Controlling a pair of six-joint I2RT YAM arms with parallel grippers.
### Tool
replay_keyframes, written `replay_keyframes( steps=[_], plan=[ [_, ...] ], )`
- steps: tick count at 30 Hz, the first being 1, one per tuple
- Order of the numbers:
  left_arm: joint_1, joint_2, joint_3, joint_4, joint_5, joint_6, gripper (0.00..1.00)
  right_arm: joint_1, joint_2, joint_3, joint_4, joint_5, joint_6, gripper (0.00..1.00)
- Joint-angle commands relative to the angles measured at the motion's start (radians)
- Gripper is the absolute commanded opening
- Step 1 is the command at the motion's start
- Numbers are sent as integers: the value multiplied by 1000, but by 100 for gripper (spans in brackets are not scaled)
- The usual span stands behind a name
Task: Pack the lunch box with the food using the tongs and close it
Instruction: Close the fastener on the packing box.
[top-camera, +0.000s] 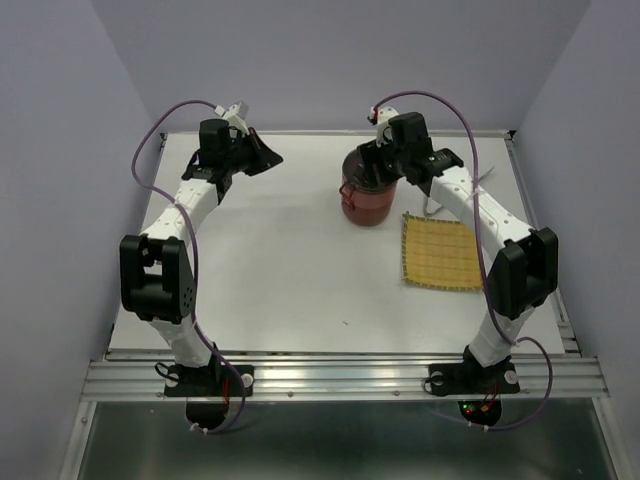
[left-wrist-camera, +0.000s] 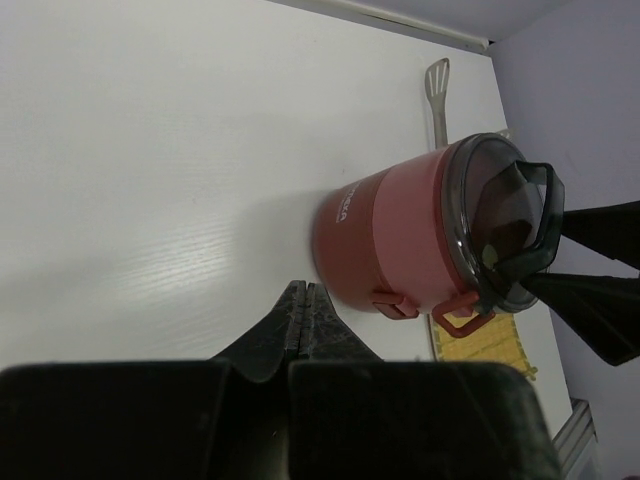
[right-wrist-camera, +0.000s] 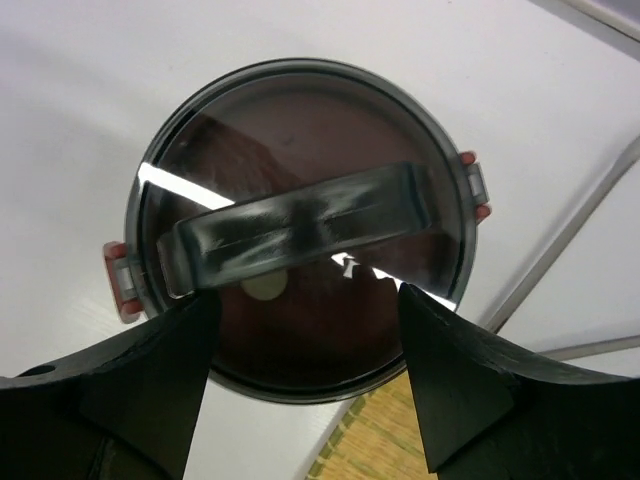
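Standing upright at the far middle of the worktop (top-camera: 280, 270), the lunch box (top-camera: 367, 203) sits directly under the right end effector (right-wrist-camera: 308, 295). Its jaws spread wide above the crosswise lid handle (right-wrist-camera: 300, 225); contact is unclear. The tongs (left-wrist-camera: 437, 85) behind are mostly hidden. The left end effector (left-wrist-camera: 305, 300), pinched together, is well apart.

Pale lettering (left-wrist-camera: 344, 206) on lunch box (left-wrist-camera: 390, 240) wall, too small to read.

Top view: the right pincer (top-camera: 372, 172) covers the lunch box (top-camera: 366, 208) lid. Left wrist view: the lunch box conceals part of the tongs (left-wrist-camera: 437, 92). Contents under the dark lid: indiscernible.
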Motion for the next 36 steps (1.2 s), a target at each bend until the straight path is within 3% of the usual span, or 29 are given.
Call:
replay_keyframes(
  steps=[1,6,8,9,12,13,15,16,18,26,30,36],
  plan=[
    [-26,23,33,52,34,-15,0,16,-81,-3,49,-95,63,77],
    [-86,22,-2,80,40,-47,0,16,-123,-10,49,-63,135,77],
    [-109,0,-47,114,40,-67,0,16,-140,-12,49,-67,165,69],
    [-136,-6,-58,120,40,-72,0,16,-144,-13,49,-77,178,60],
    [-181,-34,-114,149,38,-92,0,16,-149,-16,46,-51,244,55],
    [-213,-49,-131,185,38,-101,0,16,-147,-19,50,-51,278,42],
    [-245,-58,-180,230,38,-132,0,16,-130,-21,66,-43,309,30],
    [-270,-57,-190,250,35,-135,0,16,-121,-21,67,-41,327,14],
    [-282,-46,-193,253,34,-133,0,16,-97,-27,66,24,343,1],
    [-293,-3,-176,272,46,-130,0,16,-29,-75,106,32,332,1],
    [-293,2,-164,249,35,-112,0,16,66,-73,20,3,327,1],
    [-298,18,-148,247,38,-104,0,16,48,-134,24,3,343,1]
  ],
)
